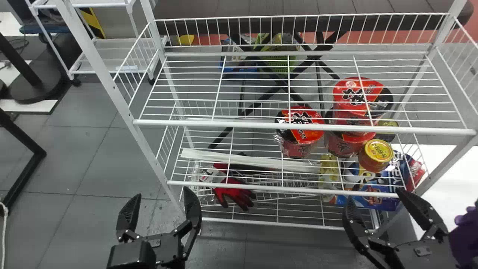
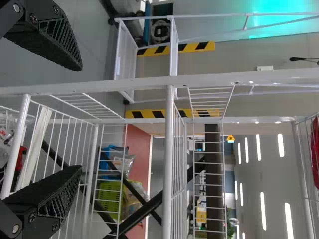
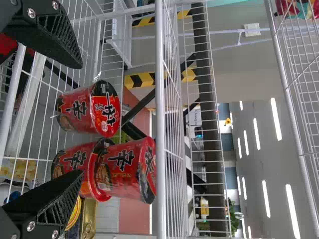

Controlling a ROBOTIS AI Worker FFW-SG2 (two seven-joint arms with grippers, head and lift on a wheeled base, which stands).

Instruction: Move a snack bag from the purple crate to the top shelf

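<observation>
Black left gripper [image 1: 162, 192] and black right gripper [image 1: 374, 195] stand before white wire shelving [image 1: 298, 125] in the head view, fingers apart, nothing between them. Cut off at the right edge, a bumpy purple shape [image 1: 465, 231] may be the crate; whether it holds the snack bag, I cannot tell. Coming over from there, the right arm could strike the white metal post [image 1: 446, 164], and a bag pinched by one corner could slip.

In the left wrist view, a red item [image 2: 315, 149] lies by the high wire rail [image 2: 303, 179], too cropped to identify.

In the right wrist view, a black finger partly hides a yellow-lidded jar [image 3: 74, 214]. Careless lifting might topple the red noodle cups [image 3: 124, 169]; too low a lift could snag the bag on the top shelf [image 3: 300, 154].
</observation>
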